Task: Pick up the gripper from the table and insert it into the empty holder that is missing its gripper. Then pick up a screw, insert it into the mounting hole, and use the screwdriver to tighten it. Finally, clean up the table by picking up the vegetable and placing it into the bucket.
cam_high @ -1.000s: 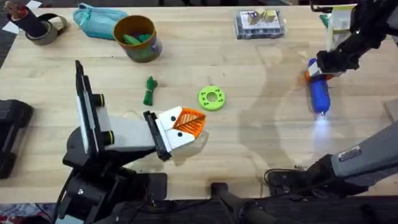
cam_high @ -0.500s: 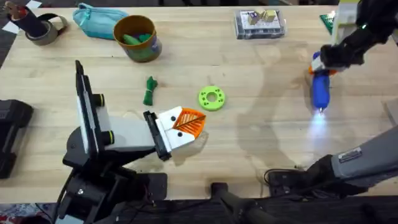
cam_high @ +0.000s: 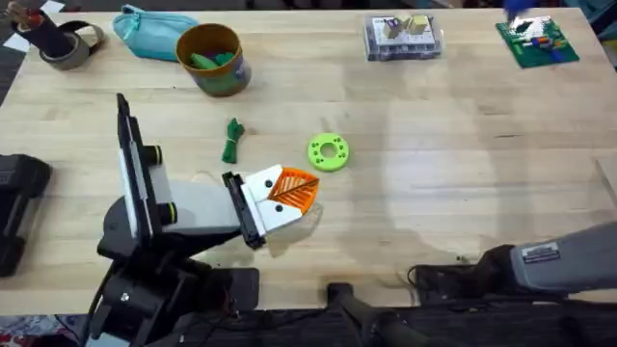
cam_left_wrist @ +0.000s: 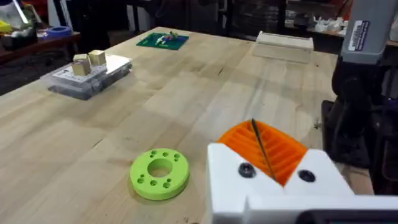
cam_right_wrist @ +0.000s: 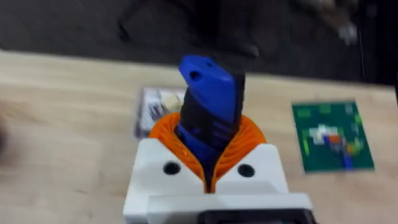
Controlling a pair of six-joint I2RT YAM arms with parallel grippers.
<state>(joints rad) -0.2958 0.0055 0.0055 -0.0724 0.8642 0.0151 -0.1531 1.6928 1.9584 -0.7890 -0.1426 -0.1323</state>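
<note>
**Screwdriver clamped in right gripper, lifted off the table**

Screwdriver (cam_right_wrist: 208, 109) sits between the right gripper's (cam_right_wrist: 208, 177) orange pads, blue body standing up out of the jaws, blunt end toward the wrist camera. Fingers are closed on it. Tip is hidden below the pads, so I can't tell where it points. Wrist view looks down at the far right corner of the table, so my read is the tool is being carried high, not yet lined up on anything.

Left gripper (cam_high: 289, 193) is held above the table, near the middle. Pads are together with a thin dark strip (cam_left_wrist: 261, 146) between them; can't tell what it is. It hovers just beside the green disc (cam_high: 329, 152) but apart from it. Looks parked there to stay clear of the right arm.

Vegetable (cam_high: 232, 141) lies on the table left of the disc, between the left arm and the bucket (cam_high: 213, 58). Not yet cleaned up. Bucket stands near the far edge, left of centre, with green items already inside.

Around:
- teal pouch (cam_high: 149, 31) just left of the bucket
- tape roll (cam_high: 66, 43) in the far left corner
- clear box (cam_high: 403, 37) at the far edge, right of centre
- green board (cam_high: 537, 40) in the far right corner

Right of the table is open, so nothing blocks a descent there. Holder and screw I can't pick out.
</note>
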